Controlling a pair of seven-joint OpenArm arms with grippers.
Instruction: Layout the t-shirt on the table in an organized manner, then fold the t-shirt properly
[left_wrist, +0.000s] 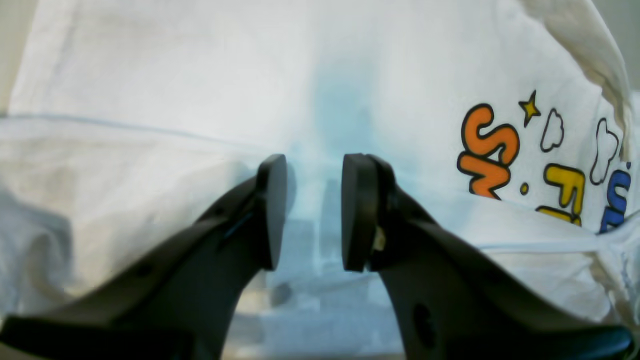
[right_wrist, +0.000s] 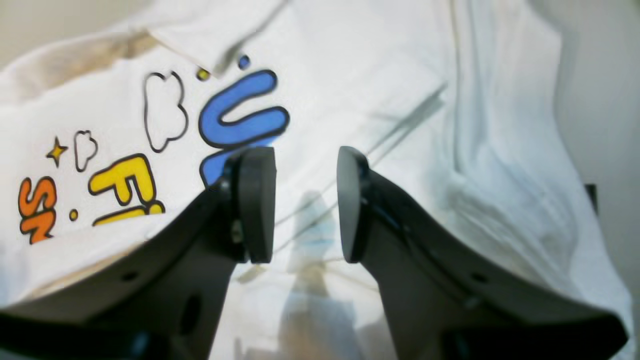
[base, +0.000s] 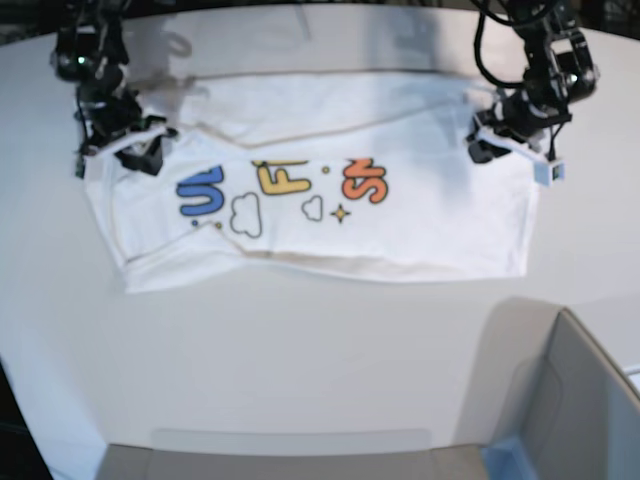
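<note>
The white t-shirt (base: 430, 220) lies spread sideways across the table (base: 300, 360), with its orange, yellow and blue letters facing up. A flap of cloth from the far side covers the tops of the letters. My left gripper (left_wrist: 314, 210) is at the shirt's right end in the base view (base: 487, 140). Its jaws are open high above plain cloth (left_wrist: 150, 75), with the print off to its right. My right gripper (right_wrist: 306, 205) is at the shirt's left end (base: 145, 150). It is open over the cloth (right_wrist: 400, 75), beside the blue letter (right_wrist: 240, 115).
A grey box (base: 560, 400) with a blue corner (base: 505, 455) stands at the near right of the table. The table's curved edge runs along the near left. Both arms reach in from the far side.
</note>
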